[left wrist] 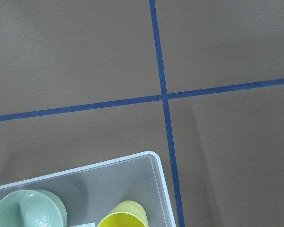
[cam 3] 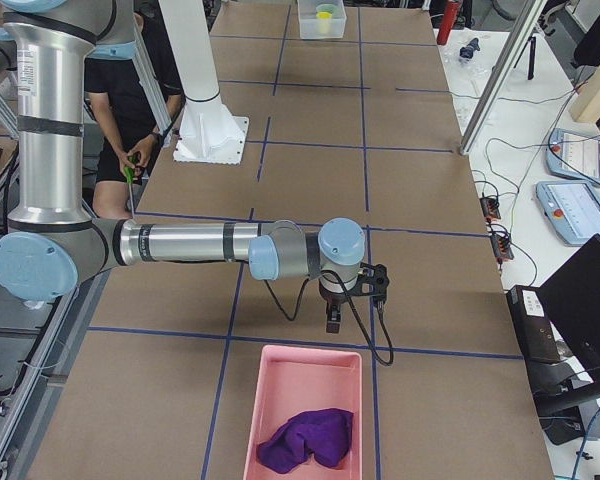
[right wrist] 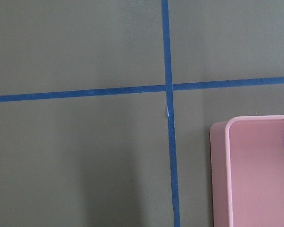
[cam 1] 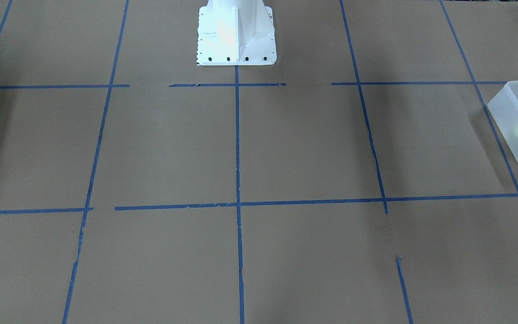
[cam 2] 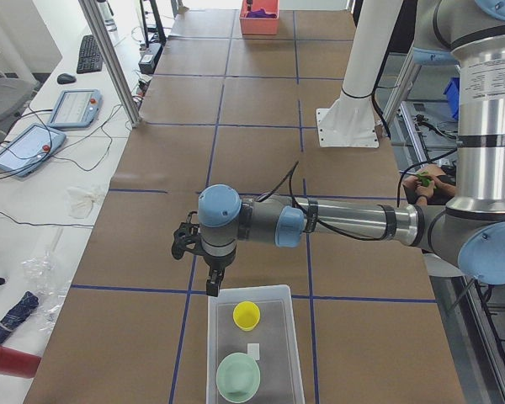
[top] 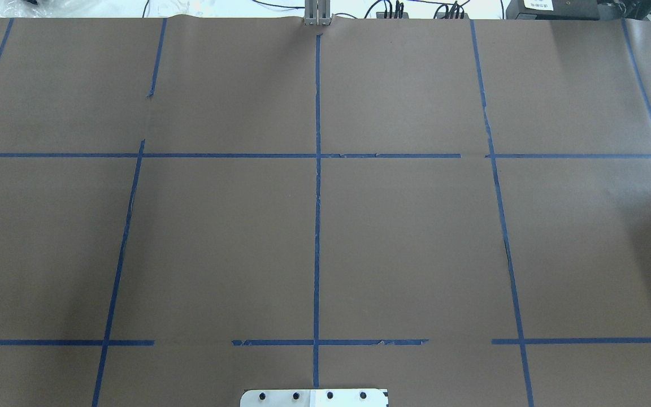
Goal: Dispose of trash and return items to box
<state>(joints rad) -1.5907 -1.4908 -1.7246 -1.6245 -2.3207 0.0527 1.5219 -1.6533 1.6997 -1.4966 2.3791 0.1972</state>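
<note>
The box (cam 2: 278, 337), a frosted-white bin, stands at the table's end on my left. The yellow cup (cam 2: 247, 315) and the mint-green bowl (cam 2: 238, 377) sit upright inside it, apart from each other. My left gripper (cam 2: 211, 289) hangs just beyond the box's far rim and points down; I cannot tell if it is open or shut. The left wrist view shows the box's corner (left wrist: 151, 158), the bowl (left wrist: 28, 210) and the cup (left wrist: 123, 218), but no fingers. My right gripper (cam 3: 332, 324) hangs near the pink bin (cam 3: 280, 400); I cannot tell its state.
The pink bin holds a purple cloth (cam 3: 308, 440) and also shows in the right wrist view (right wrist: 255, 175). The white robot base (cam 1: 235, 36) stands at the table's middle edge. A small white scrap (cam 2: 253, 348) lies in the box. Blue tape lines grid the brown table.
</note>
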